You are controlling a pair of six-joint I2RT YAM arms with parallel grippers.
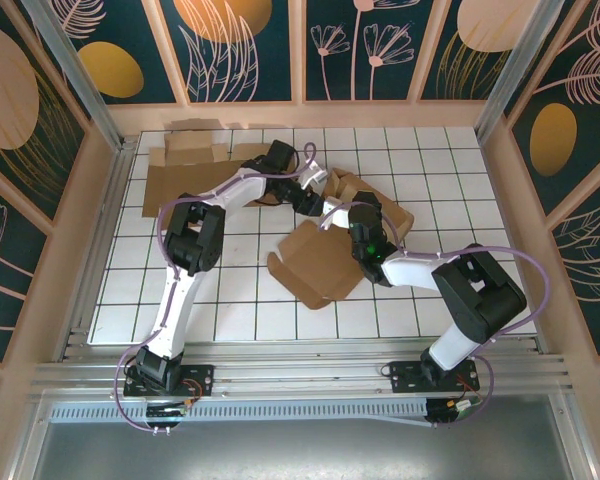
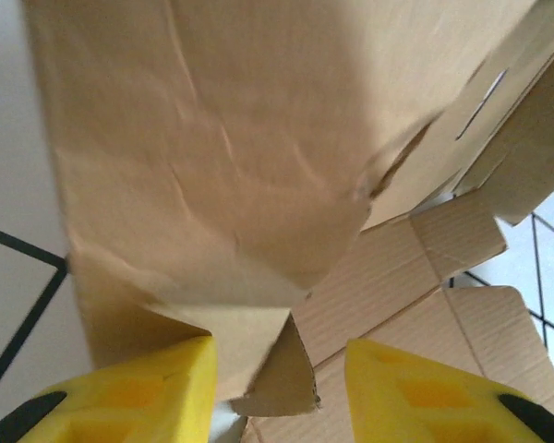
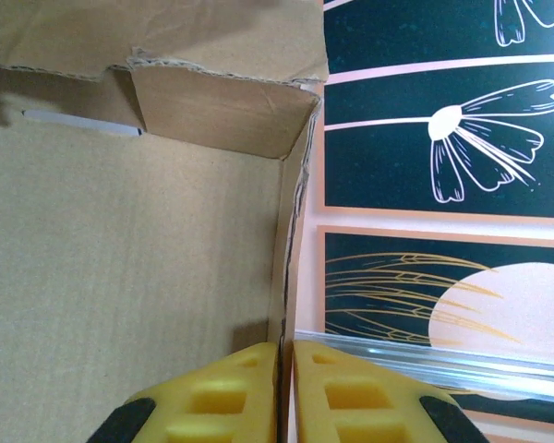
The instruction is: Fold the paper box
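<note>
The brown paper box (image 1: 320,262) lies partly unfolded at the middle of the table, one wide flap spread toward the front. My right gripper (image 3: 286,369) is shut on the thin edge of an upright box wall (image 3: 291,231), seen from above at the box's right side (image 1: 365,228). My left gripper (image 1: 305,195) reaches in from the back left. Its yellow fingers (image 2: 157,388) stand apart, open, and a creased flap corner (image 2: 277,374) hangs between them, close to the left finger. The large panel (image 2: 212,157) above hides the table there.
A second flat cardboard blank (image 1: 180,165) lies at the back left of the white gridded table (image 1: 460,180). Patterned walls (image 1: 250,50) enclose the workspace on three sides. An aluminium rail (image 1: 300,375) runs along the near edge.
</note>
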